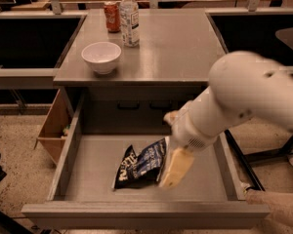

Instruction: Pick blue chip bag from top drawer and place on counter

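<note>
Grey drawer [83, 179] stands pulled out below the desk [176, 48]. The bag [139, 165], dark blue, lies on the drawer floor near the middle. The hand [177, 167], pale yellow on a white arm [254, 89] coming from the right, is over the drawer at the bag's right edge; it is open. On the desk stand a bowl [101, 56], a bottle [130, 17] and a can [112, 16].

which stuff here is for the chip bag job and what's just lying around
Job: crumpled dark blue foil chip bag; wide grey metal top drawer; flat grey counter; pale gripper, over the drawer beside the bag.
Lying about: white bowl, clear plastic bottle, red can, brown cardboard box.
</note>
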Controlling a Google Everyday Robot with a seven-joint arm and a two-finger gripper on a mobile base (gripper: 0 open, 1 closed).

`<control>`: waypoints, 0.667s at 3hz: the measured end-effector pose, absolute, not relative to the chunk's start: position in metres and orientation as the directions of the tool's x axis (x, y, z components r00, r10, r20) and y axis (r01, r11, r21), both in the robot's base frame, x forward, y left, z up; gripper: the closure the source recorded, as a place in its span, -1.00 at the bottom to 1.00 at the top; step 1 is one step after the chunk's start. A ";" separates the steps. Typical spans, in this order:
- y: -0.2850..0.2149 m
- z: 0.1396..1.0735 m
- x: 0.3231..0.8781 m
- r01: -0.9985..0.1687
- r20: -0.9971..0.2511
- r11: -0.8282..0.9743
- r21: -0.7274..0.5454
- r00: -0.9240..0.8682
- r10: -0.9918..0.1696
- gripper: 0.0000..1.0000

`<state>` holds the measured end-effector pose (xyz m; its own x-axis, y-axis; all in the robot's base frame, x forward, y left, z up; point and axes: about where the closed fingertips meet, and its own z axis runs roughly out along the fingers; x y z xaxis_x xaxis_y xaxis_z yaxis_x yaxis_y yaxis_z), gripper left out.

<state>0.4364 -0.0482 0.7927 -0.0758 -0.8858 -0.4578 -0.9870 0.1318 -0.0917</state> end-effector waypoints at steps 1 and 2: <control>0.002 0.733 0.441 -0.990 -0.495 0.129 -0.063 -0.081 -0.865 -1.00; 0.031 0.684 0.465 -0.986 -0.517 0.138 -0.090 -0.072 -0.853 -1.00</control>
